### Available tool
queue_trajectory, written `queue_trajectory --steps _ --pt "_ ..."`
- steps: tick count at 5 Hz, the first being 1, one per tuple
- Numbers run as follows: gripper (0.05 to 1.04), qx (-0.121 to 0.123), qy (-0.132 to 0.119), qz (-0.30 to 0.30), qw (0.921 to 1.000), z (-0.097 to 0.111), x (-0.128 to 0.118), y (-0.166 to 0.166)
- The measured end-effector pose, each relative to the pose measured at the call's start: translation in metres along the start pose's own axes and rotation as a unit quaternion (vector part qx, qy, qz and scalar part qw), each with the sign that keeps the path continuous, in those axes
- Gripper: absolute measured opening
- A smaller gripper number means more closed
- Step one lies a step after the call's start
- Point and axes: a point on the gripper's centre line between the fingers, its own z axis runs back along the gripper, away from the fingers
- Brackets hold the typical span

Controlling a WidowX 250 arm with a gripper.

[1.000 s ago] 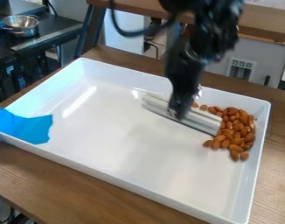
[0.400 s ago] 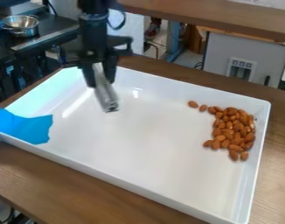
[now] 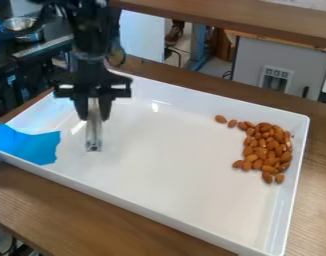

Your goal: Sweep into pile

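Gripper (image 3: 93, 118), its fingers slightly parted, pinches a scraper (image 3: 93, 135) near the tray's (image 3: 166, 175) left edge; almonds (image 3: 266, 155) cluster by the far right corner.

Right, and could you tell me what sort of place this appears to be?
Probably a robotics lab: a robot arm over a white tray of almonds, beside a toy-kitchen-like counter with a metal pot.

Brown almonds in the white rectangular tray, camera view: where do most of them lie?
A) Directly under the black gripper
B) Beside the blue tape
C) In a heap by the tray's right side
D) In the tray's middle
C: the brown almonds crowd beside the right wall of the white rectangular tray.
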Motion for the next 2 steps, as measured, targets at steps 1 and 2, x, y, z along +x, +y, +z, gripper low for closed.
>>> queue_trajectory --steps 1,2 --pt "0.736 0.007 -0.001 -0.027 0.9996 -0.0157 -0.0133 0.005" --pt "0.987 0.016 -0.001 -0.027 0.9995 -0.021 -0.0151 0.008"
